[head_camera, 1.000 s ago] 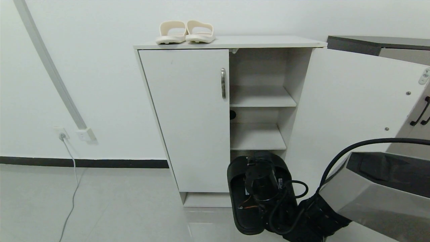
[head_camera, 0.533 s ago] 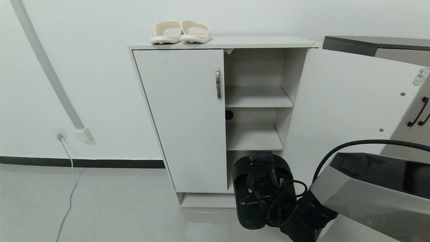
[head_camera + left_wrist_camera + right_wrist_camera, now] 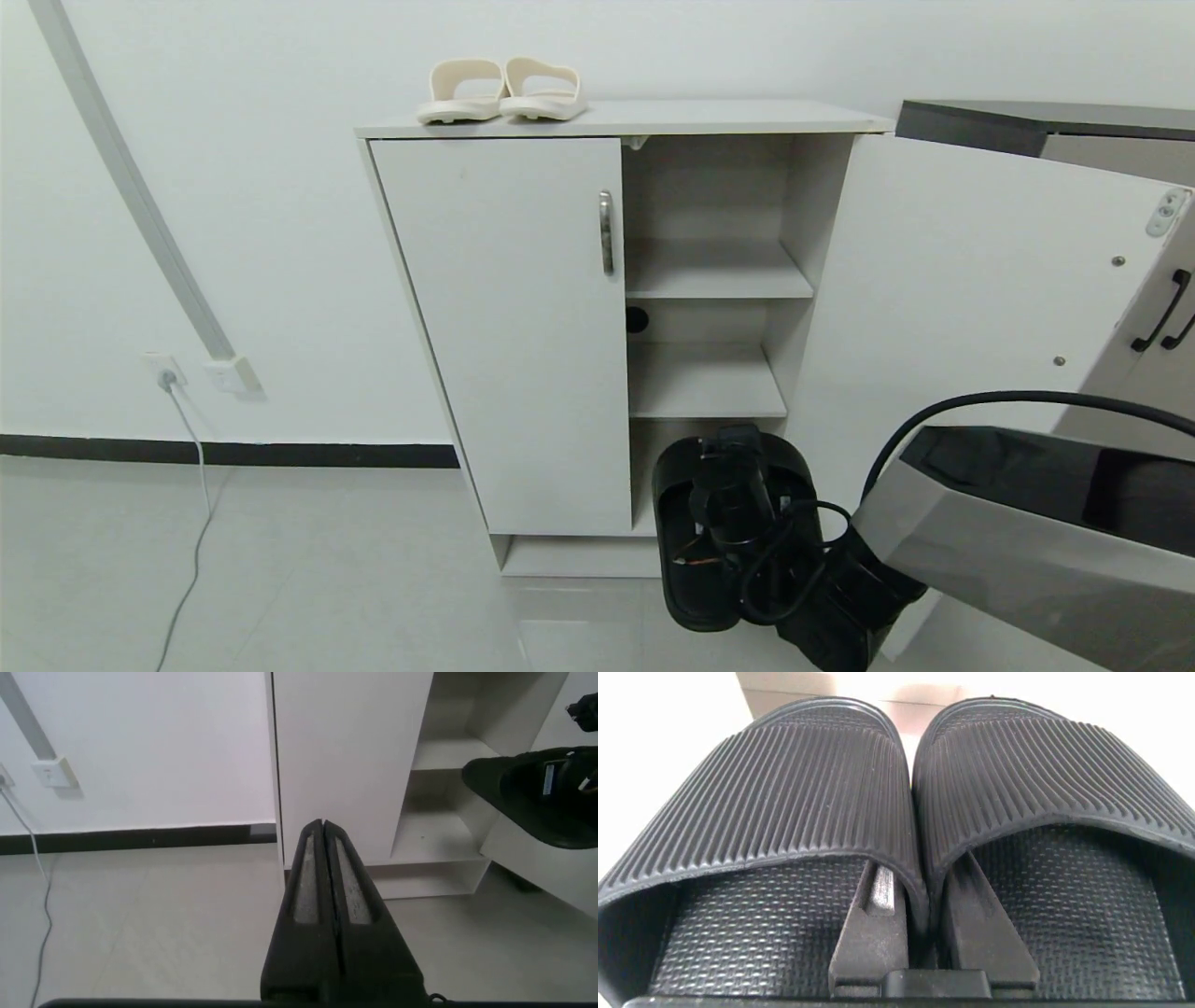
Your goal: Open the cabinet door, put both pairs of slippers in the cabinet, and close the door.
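Black slippers [image 3: 684,560] clamped in right end effector [image 3: 922,894], low before open cabinet [image 3: 504,327]. Left end effector [image 3: 322,833] closed, empty.

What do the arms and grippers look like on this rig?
Left gripper: black, two long tapered fingers with grey textured pads. Right gripper: same black fingers. Right arm: angular silver-grey shell, glossy black panel, black cable looping to a black wrist.
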Motion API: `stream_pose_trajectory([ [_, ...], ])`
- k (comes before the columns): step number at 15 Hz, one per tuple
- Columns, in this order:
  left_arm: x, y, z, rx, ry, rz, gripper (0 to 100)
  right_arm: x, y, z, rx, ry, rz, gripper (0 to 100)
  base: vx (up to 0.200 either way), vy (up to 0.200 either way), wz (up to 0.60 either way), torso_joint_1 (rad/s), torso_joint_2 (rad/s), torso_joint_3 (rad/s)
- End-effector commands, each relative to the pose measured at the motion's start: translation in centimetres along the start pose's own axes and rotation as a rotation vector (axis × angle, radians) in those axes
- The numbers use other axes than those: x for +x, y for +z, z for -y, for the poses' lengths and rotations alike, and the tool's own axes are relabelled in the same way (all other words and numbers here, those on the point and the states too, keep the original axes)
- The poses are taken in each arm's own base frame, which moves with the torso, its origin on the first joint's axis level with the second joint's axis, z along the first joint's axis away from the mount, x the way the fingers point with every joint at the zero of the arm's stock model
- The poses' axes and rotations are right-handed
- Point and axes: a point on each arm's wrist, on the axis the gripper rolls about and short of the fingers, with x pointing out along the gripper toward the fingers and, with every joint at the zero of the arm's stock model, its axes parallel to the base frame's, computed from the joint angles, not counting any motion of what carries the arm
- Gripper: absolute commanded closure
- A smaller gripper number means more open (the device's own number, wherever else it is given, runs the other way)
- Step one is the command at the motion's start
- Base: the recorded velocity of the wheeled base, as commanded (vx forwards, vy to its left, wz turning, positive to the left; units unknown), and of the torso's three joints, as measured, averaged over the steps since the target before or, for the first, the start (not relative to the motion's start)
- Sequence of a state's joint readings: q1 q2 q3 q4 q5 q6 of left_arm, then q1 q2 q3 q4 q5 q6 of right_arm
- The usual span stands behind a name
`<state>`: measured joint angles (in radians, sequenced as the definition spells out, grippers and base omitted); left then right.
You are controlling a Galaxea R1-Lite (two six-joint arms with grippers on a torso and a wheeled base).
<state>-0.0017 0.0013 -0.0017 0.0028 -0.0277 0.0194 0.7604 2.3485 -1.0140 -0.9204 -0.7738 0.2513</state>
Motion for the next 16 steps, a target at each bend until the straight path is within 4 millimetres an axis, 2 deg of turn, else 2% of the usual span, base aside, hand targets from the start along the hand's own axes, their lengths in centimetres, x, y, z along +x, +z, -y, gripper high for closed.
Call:
stream_pose_trajectory([
  [1,0.0,0.0,0.0,0.002,0.000,-0.002,100,0.6,-0.4,0.2,0.008,-0.005,0.002,100,0.000,0.000,0.00,0.000,0.00,0.000],
  [6,0.0,0.0,0.0,0.002,0.000,-0.002,100,3.0,-1.0,0.5,0.029,0.001,0.001,100,0.000,0.000,0.00,0.005,0.00,-0.108],
  [11,0.0,0.0,0.0,0.002,-0.001,-0.002,100,4.3,-1.5,0.1,0.040,0.053,-0.003,100,0.000,0.000,0.00,0.005,0.00,-0.194],
  [13,0.0,0.0,0.0,0.001,0.000,-0.002,100,5.0,-1.7,-0.3,0.055,0.043,0.021,100,0.000,0.000,0.00,0.007,0.00,-0.178],
  [16,0.0,0.0,0.0,-0.001,0.000,-0.002,100,5.4,-1.7,-0.4,0.045,0.052,0.154,100,0.000,0.000,0.00,0.001,0.00,-0.030],
])
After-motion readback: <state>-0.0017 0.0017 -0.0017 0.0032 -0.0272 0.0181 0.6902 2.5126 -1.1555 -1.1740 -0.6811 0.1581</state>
